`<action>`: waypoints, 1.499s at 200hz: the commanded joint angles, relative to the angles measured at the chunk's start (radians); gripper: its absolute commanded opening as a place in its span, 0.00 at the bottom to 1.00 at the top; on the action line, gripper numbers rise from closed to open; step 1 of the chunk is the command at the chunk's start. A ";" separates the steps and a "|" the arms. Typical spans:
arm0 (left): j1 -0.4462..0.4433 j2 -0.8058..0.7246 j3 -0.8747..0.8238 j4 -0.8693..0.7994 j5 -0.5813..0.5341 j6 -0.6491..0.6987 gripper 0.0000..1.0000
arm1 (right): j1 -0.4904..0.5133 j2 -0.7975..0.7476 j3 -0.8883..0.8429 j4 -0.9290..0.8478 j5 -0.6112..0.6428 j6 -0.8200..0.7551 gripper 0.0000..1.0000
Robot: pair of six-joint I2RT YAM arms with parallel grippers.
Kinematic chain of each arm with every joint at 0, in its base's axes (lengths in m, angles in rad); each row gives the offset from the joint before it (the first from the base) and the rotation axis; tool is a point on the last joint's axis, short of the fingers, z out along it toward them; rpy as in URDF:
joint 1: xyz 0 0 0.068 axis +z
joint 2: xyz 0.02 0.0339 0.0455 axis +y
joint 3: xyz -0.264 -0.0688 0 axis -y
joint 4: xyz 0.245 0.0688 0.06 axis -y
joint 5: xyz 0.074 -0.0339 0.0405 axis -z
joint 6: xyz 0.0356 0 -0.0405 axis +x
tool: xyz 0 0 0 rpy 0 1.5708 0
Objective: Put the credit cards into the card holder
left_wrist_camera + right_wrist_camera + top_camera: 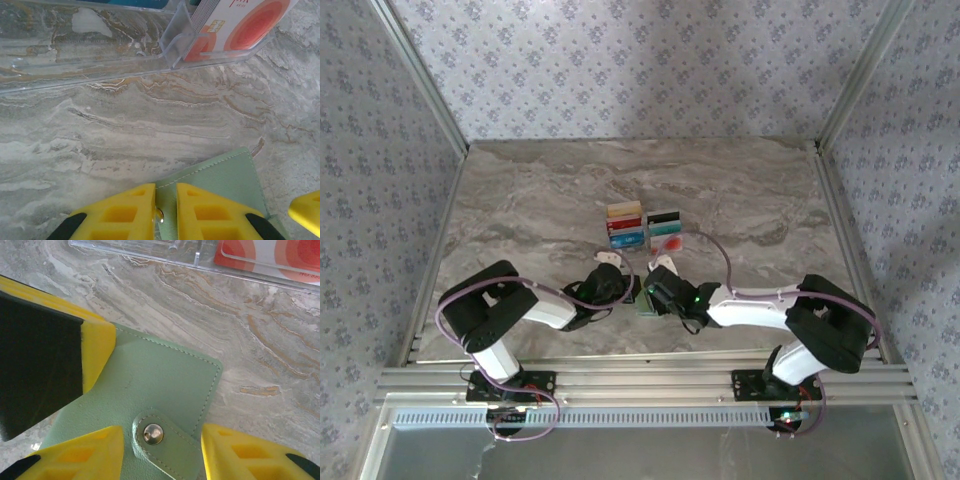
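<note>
On table [520, 200], card holder [150, 385] flat, diagonal.

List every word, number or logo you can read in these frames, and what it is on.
No text reads clearly.
Small red print on the red-and-white card: too blurred to read in either wrist view.
The card holder: no print, just a metal snap.

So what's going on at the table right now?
Both arms meet at the card holder, which lies flat on the table near their bases. The left hand is at one edge of it. The right hand is open, its fingers either side of the snap tab, which looks fastened. The credit cards sit in a clear tray just beyond; neither hand holds one.
</note>
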 commanded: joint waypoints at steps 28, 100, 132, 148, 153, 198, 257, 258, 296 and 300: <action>-0.018 0.114 -0.031 -0.245 0.083 -0.016 0.17 | 0.000 0.045 0.051 -0.018 0.010 -0.016 0.42; -0.018 0.118 -0.036 -0.235 0.086 -0.021 0.16 | -0.008 0.093 0.063 -0.007 0.009 -0.011 0.39; -0.020 0.130 -0.038 -0.226 0.083 -0.025 0.16 | -0.006 0.087 0.059 -0.008 0.046 0.000 0.20; -0.020 0.137 -0.041 -0.223 0.079 -0.031 0.16 | -0.002 0.066 0.052 -0.012 0.067 0.005 0.10; -0.020 0.139 -0.042 -0.221 0.077 -0.033 0.16 | 0.000 0.058 0.048 -0.013 0.073 0.004 0.08; -0.020 0.157 -0.045 -0.211 0.070 -0.043 0.15 | -0.009 0.011 0.023 -0.033 0.089 0.012 0.00; -0.020 0.183 -0.039 -0.219 0.037 -0.070 0.12 | -0.042 -0.056 -0.048 0.010 0.034 0.042 0.00; -0.020 0.184 -0.039 -0.219 0.037 -0.070 0.12 | -0.044 -0.059 -0.051 0.013 0.031 0.043 0.00; -0.020 0.189 -0.048 -0.222 0.006 -0.095 0.10 | -0.105 -0.131 -0.132 0.088 -0.061 0.056 0.00; -0.020 0.191 -0.049 -0.222 0.004 -0.096 0.10 | -0.111 -0.138 -0.139 0.093 -0.068 0.057 0.00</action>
